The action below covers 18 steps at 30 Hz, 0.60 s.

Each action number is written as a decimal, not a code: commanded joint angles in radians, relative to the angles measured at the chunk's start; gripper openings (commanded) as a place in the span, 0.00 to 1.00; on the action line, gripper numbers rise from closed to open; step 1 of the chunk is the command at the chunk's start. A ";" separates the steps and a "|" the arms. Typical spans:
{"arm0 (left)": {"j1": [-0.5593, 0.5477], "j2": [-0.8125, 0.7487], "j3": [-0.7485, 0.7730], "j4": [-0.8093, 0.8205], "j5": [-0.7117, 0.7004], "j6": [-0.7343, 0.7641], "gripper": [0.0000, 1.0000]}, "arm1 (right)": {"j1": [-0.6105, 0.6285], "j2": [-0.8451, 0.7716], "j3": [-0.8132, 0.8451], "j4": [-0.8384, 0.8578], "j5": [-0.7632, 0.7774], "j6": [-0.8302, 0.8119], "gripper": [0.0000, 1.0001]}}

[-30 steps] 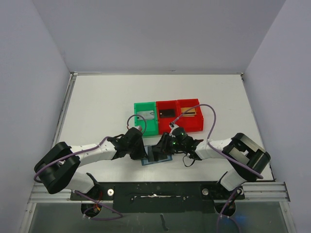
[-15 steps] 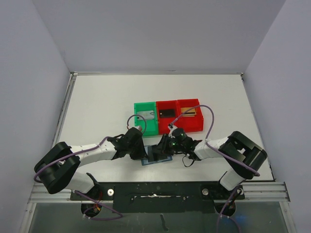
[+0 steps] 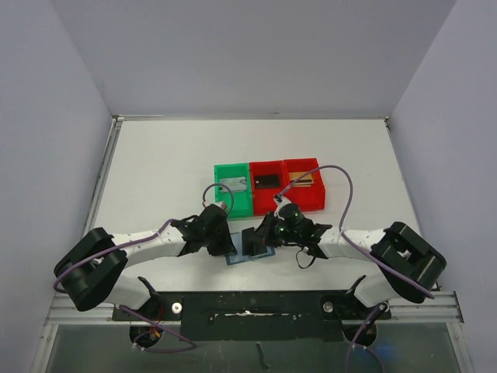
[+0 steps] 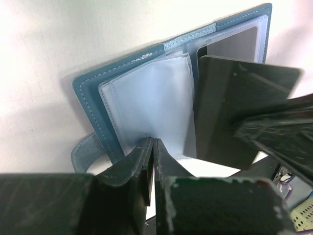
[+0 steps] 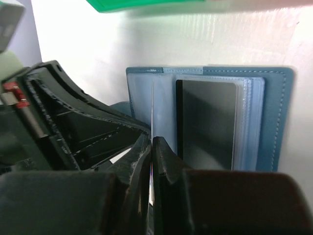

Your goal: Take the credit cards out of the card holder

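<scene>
The card holder (image 4: 142, 98) needs pinning: our left fingers (image 4: 149, 149), pressed together, sit on its near edge; right fingers (image 5: 146, 149) pinch a dark card (image 4: 234, 112), so we'd pull straight.

Both white jointed arms are reaching inward; the black left gripper (image 4: 152, 142) is squeezing closed, and the black right gripper (image 5: 151, 139) is pinching a thin dark card (image 4: 230, 107).

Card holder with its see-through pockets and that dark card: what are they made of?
Card holder: blue leather or imitation, going by its stitched edges. Pockets: clear soft plastic, glossy, slightly wrinkled. Dark card: likely stiff plastic, matte; flat, unbent.
</scene>
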 commanded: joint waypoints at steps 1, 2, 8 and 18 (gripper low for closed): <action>-0.005 -0.014 -0.018 -0.032 -0.039 0.015 0.04 | -0.016 -0.125 -0.005 -0.059 0.097 -0.038 0.00; -0.005 -0.016 -0.017 -0.032 -0.040 0.015 0.04 | -0.020 -0.144 -0.009 -0.074 0.107 -0.043 0.00; -0.004 -0.051 0.008 -0.056 -0.053 0.017 0.08 | -0.024 -0.281 -0.028 -0.128 0.178 -0.081 0.00; -0.005 -0.132 0.150 -0.047 -0.019 0.043 0.27 | -0.027 -0.472 -0.061 -0.243 0.381 -0.107 0.00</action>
